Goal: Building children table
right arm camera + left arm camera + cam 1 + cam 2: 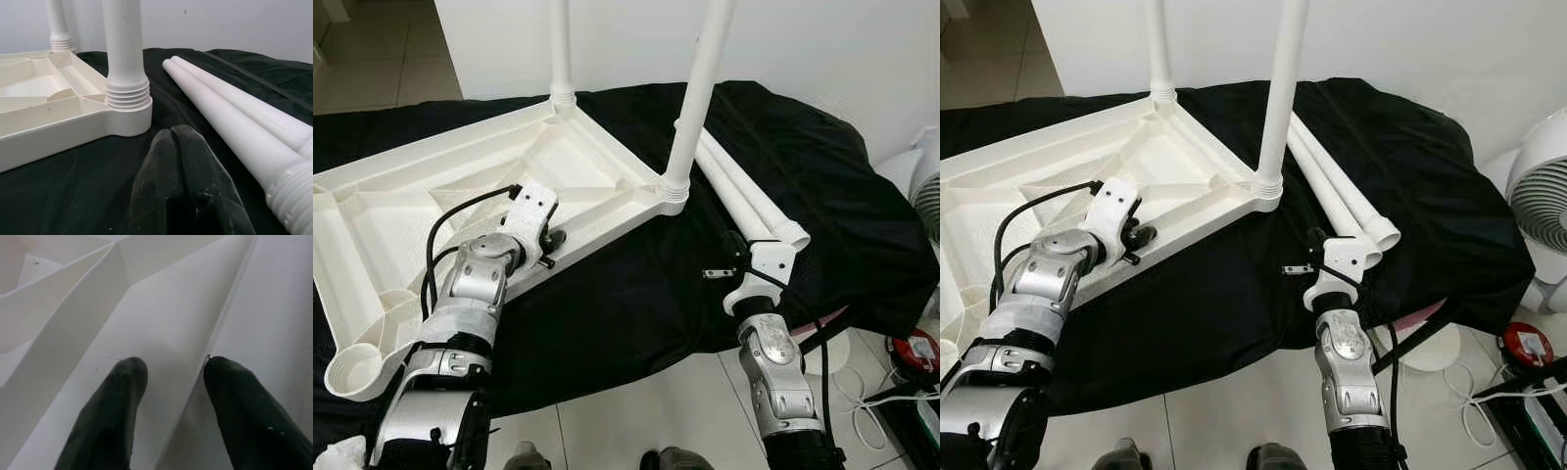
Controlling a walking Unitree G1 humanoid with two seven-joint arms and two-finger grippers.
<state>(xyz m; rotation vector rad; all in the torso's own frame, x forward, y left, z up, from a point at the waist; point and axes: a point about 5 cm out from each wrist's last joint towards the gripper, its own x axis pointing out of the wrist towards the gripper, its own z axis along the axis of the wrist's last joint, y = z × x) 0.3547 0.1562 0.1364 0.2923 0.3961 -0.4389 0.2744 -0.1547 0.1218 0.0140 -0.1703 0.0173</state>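
The white children's table top (pixel 372 215) lies upside down on a black cloth (pixel 636 294). Two white legs stand screwed into its corners, one near (pixel 700 88) and one far (pixel 560 49). Two loose legs (pixel 744 191) lie side by side on the cloth to the right, with their threaded ends (pixel 293 196) toward me. My left gripper (pixel 551 250) is at the table's near rim, open; in the left wrist view its fingers (pixel 129 377) straddle the rim's edge. My right gripper (pixel 171 134) is shut on nothing, low over the cloth between the near corner leg (pixel 124 54) and the loose legs.
A white fan (pixel 1542 196) stands at the right. A red round object (pixel 913 351) and white cables (pixel 862 392) lie on the tiled floor beside it. A white wall (pixel 822 39) runs behind the cloth-covered surface. The cloth's front edge hangs over the tiles near my feet.
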